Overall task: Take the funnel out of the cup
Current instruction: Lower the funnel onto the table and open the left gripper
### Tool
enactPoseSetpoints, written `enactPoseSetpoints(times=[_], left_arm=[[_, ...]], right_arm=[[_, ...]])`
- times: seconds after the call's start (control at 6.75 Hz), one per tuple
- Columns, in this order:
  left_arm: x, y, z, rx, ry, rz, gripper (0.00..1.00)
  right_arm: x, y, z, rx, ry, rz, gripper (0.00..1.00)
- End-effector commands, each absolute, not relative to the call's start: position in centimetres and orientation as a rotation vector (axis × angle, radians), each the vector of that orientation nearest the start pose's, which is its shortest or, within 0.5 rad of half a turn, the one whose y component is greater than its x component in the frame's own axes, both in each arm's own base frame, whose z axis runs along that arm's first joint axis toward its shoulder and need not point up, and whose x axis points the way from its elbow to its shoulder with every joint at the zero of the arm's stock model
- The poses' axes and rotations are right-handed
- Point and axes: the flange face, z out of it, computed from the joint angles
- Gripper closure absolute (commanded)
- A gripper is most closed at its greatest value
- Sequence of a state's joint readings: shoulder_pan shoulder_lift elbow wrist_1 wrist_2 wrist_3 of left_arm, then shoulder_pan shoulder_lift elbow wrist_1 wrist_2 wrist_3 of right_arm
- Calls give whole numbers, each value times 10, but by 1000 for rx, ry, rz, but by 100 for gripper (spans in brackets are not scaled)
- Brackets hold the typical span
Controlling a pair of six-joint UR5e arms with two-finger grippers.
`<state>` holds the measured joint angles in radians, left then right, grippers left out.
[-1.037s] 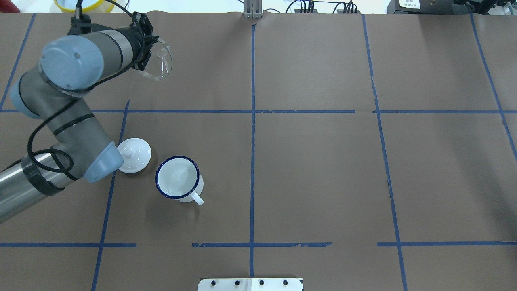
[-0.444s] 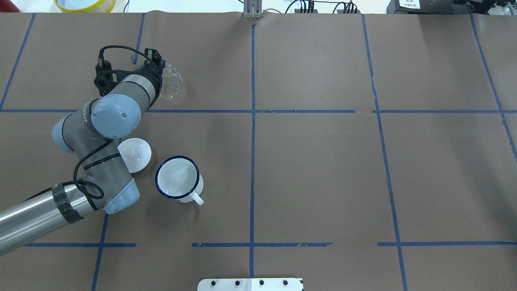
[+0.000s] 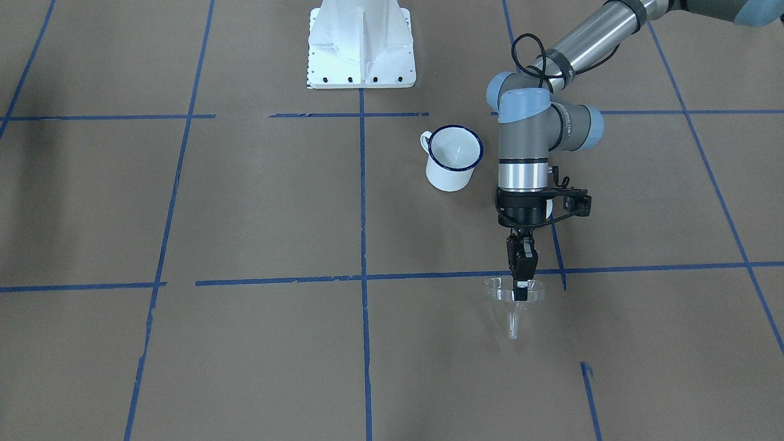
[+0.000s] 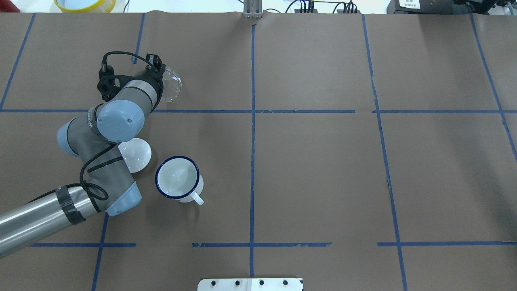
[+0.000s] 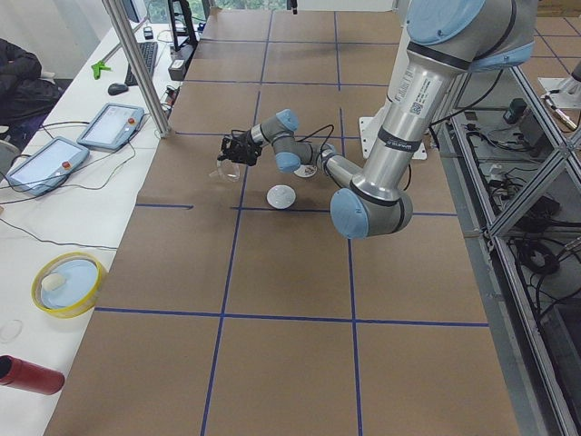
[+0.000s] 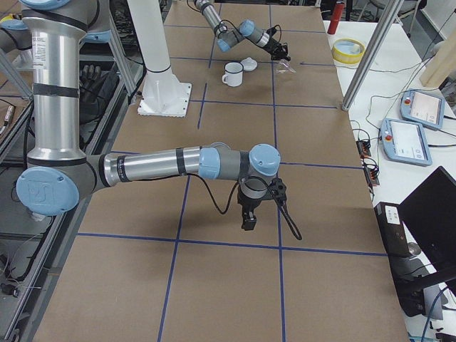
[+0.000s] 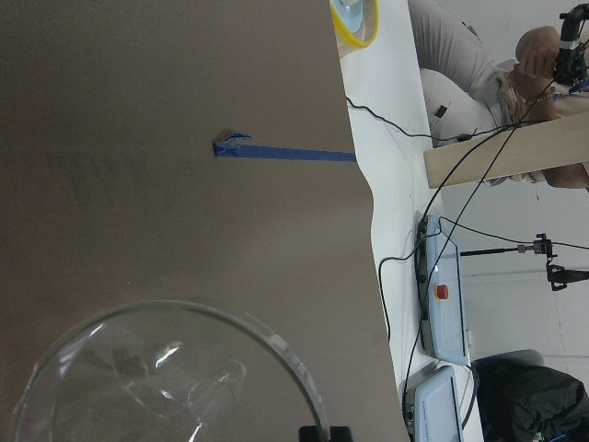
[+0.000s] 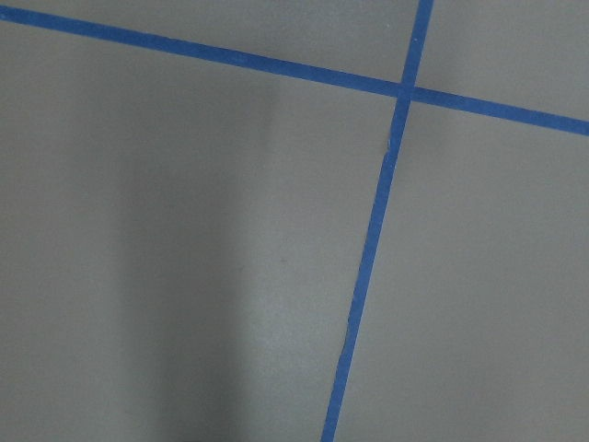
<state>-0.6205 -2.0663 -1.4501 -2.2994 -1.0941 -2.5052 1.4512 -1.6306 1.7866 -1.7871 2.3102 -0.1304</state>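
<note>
Left fingers (image 3: 520,286) closed on the rim of the funnel (image 3: 506,302); funnel upright, spout down, over the desk (image 3: 245,208), well apart from the cup (image 3: 452,160); right fingers (image 6: 246,221) above bare desk, opening cannot be told.

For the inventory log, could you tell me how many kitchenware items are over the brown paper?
3: the funnel in the left gripper, the mug, and the lid beside it.

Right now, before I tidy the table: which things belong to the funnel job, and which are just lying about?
Job: funnel, held in the left hand; cup.
Lying about: lid; yellow dish.
</note>
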Motion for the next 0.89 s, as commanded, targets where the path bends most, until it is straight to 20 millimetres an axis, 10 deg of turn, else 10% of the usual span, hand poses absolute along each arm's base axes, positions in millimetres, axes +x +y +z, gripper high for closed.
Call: enactPoseSetpoints(times=[0.0,0.15,0.3,0.74], left_arm=[[459,-548,349,294,1279,-1613,86],[456,-551,350,299,1276,-1613,33],[456,-552,349,341,1251,-1553,0],[459,-552,358,345,1222,-1537,0]], right_arm=[[11,-462,604,-52,-741,-217,0],[11,-462,605,-53,-741,-216,0],[11,-462,605,-53,-741,-216,0],[11,-462,605,-53,-741,-216,0]])
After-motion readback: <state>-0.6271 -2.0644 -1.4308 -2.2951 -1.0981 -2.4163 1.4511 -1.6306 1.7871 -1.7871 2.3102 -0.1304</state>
